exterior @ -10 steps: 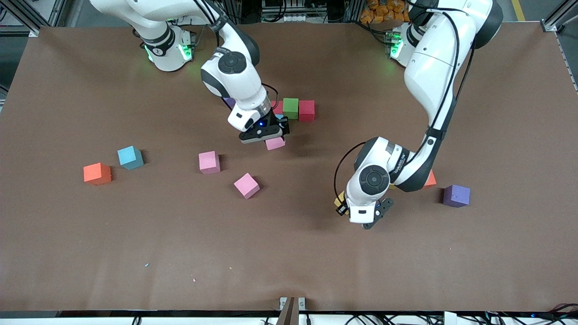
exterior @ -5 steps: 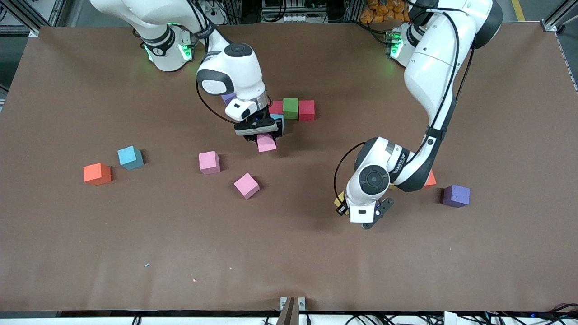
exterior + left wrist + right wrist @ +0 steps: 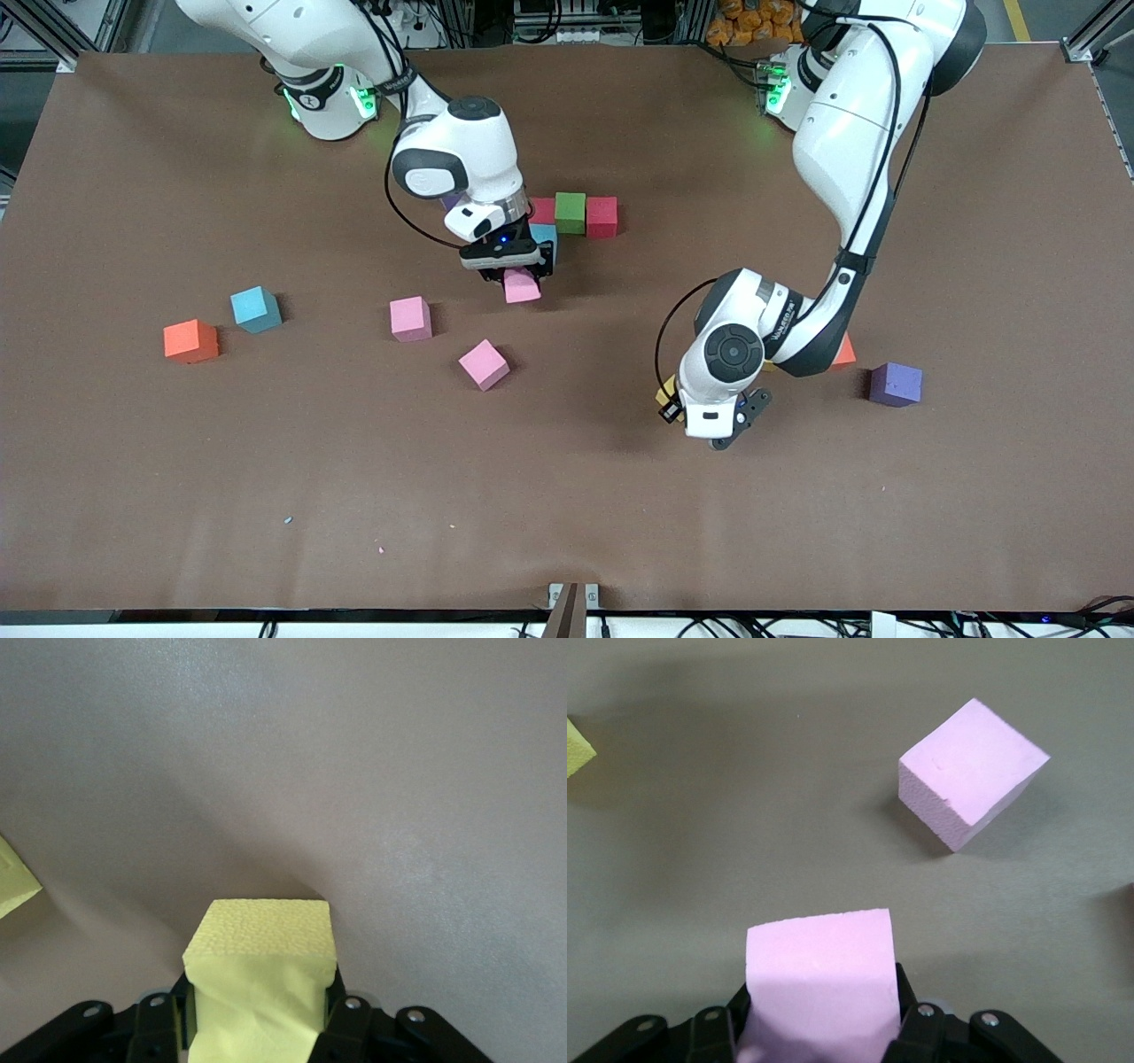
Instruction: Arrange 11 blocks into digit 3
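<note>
My right gripper is shut on a pink block, low over the table by a light blue block. In the right wrist view the same pink block fills the gap in my right gripper. A row of red, green and red blocks lies beside it. My left gripper is shut on a yellow block above bare table. The left hand covers that block in the front view; only a yellow corner peeks out beside it.
Loose blocks lie about: two pink, light blue and orange toward the right arm's end; purple and a half-hidden orange near the left arm. A purple block shows under the right arm.
My right gripper has turned and carried its pink block a little toward the right arm's end of the table, close to the light blue block. The left arm has not moved.
</note>
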Controlling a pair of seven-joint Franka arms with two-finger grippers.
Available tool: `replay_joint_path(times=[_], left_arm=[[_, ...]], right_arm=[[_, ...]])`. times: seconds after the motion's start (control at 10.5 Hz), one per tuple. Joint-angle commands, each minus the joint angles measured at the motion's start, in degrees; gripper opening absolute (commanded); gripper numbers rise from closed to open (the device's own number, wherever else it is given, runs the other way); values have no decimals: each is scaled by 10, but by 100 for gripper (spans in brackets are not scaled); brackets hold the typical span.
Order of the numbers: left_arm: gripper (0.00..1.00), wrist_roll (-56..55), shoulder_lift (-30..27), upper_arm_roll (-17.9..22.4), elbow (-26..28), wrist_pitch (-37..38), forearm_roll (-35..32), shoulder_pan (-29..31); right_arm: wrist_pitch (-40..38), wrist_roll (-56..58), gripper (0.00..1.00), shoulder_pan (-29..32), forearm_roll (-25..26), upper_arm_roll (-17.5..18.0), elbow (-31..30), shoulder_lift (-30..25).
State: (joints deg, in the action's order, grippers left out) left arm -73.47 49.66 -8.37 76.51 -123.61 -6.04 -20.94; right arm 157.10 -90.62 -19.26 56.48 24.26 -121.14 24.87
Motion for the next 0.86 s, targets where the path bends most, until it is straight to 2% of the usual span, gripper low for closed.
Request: replay_joint_path(times=[0.0,0.38,0.67,0.76], left_arm=[[0,-1,3,2,0,2,-17,-2],[0,-1,3,2,0,2,-17,-2],[0,-1,3,2,1,2,-17,-1],[0,-1,2,2,1,3,-17,-1]], right_arm=[[7,-33,0,2,33,4,26,31],[7,-50,0,-7,46,4,27,40],[3,-140,0,-10,137,4,28,54],[1,-145,0,-10,140,4,28,57]])
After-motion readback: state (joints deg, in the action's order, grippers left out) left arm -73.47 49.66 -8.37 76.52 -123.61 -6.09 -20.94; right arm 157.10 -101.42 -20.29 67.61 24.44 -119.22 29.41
